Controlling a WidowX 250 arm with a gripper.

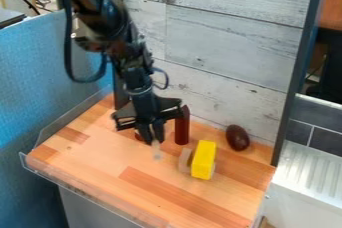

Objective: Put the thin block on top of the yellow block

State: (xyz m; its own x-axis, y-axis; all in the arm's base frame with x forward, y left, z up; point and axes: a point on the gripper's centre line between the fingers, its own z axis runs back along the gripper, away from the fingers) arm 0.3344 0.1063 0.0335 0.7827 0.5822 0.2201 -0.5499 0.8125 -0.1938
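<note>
My arm (110, 19) is cut off by the top edge, and my gripper (152, 133) hides most of a dark red thing (138, 136). The small pale piece (156, 150) at its lower end is too blurred for me to name. The yellow block (204, 159) partly hides a pale brown piece (184, 160); the counter (194, 207) runs off the bottom edge.

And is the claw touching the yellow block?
Apart. The camera view shows some wooden tabletop and the dark red cylinder between the claw and the yellow block.
</note>
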